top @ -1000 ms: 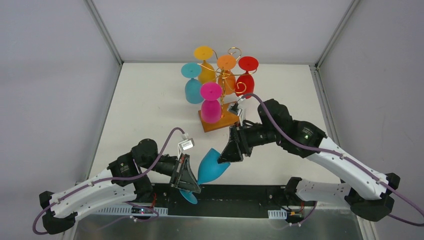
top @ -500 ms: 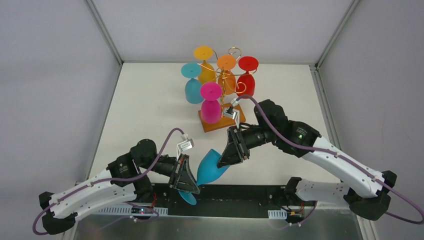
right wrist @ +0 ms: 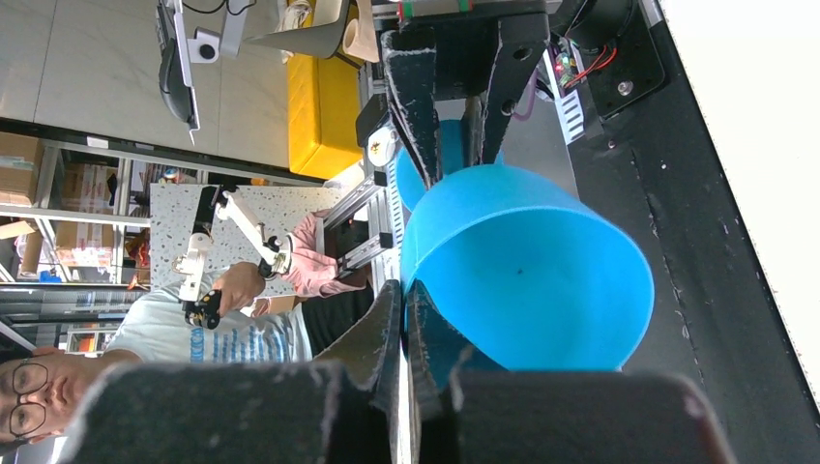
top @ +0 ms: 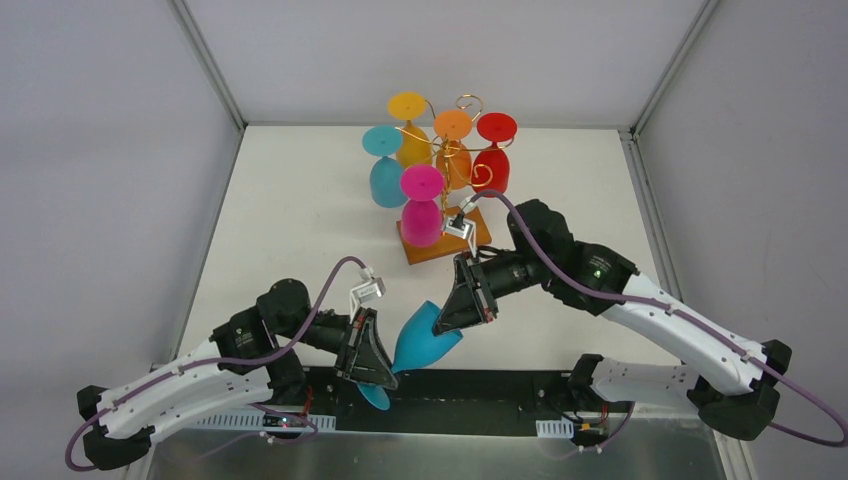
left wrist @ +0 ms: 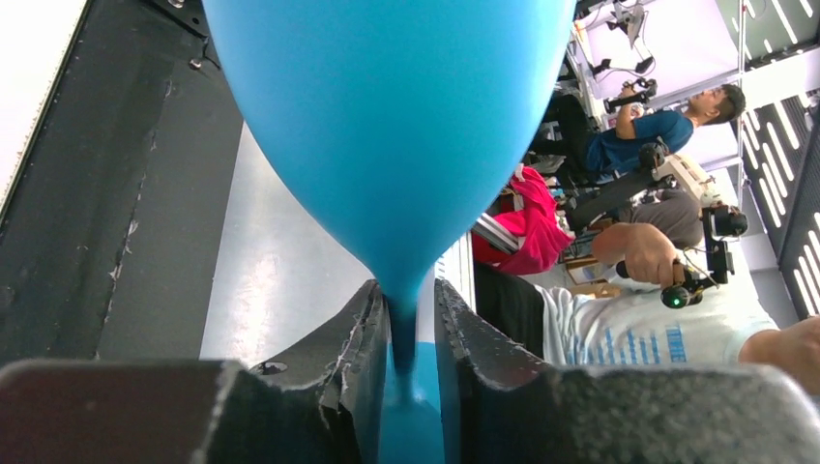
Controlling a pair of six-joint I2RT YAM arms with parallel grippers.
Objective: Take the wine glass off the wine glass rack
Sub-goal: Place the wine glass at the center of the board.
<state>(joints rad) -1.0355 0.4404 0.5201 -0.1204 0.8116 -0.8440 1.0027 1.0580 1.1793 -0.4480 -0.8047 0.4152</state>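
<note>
Slightly leftward and toward the near edge, compared with a second ago, the right gripper [top: 446, 322] and the blue wine glass [top: 425, 340] are found shifted, and the left gripper [top: 384, 374] is likewise seen a little further left. The blue wine glass is held off the wine glass rack [top: 440, 248], between the two arms and over the near edge of the white table [top: 300, 220]. It is tilted, with its open mouth turned up toward the right arm and its foot lowered beside the left arm.

The stem stands loose in the left gripper [left wrist: 406, 311], whose fingers are opening around it just below the bowl of the blue wine glass [left wrist: 387, 126]. The rim is pinched by the right gripper [right wrist: 401, 314], one finger being set inside the mouth and the other outside (the wall of the blue wine glass [right wrist: 527, 280] is seen sandwiched between them).

On the rack, well apart from the held glass, five others are hung foot-up from the gold scroll arms: a teal glass [top: 383, 165], a yellow glass [top: 410, 125], an orange glass [top: 453, 140], a red glass [top: 492, 150] and a magenta glass [top: 421, 205]. The rack's wooden base is partly hidden by the right wrist.
</note>
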